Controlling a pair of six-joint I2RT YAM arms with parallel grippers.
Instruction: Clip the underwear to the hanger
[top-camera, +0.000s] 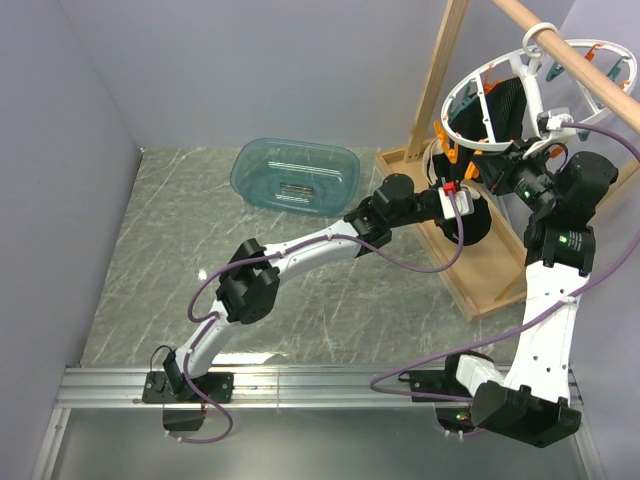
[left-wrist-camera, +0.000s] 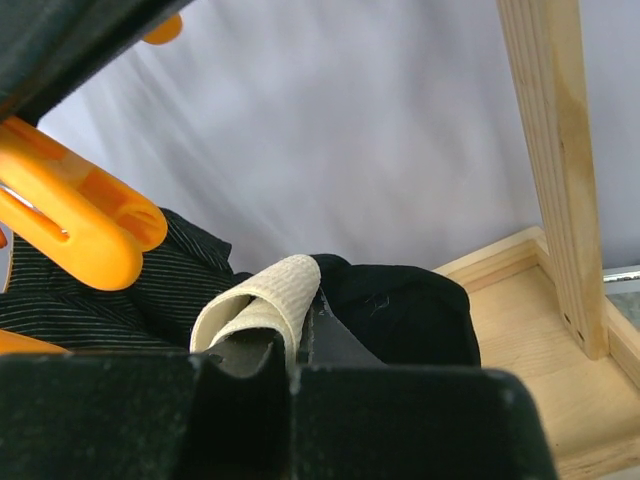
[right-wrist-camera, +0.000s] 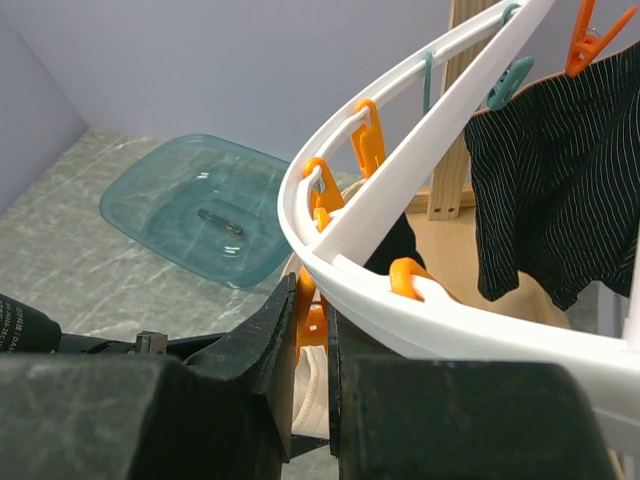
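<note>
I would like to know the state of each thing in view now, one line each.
left gripper: fingers shut on the cream waistband of the underwear.
underwear: held up, not yet clipped.
right gripper: fingers shut on an orange clip.
orange clip: pinched, hanging from the hanger.
hanger: hooked on the wooden pole, tilted.
striped garment: clipped to the hanger, hanging.
basin: upright, open side up.

tabletop (top-camera: 170, 250) lies open around the basin (top-camera: 295, 176), while rack post (top-camera: 437, 75), hanger (right-wrist-camera: 420, 145) and clips (right-wrist-camera: 367, 138) crowd the right.
</note>
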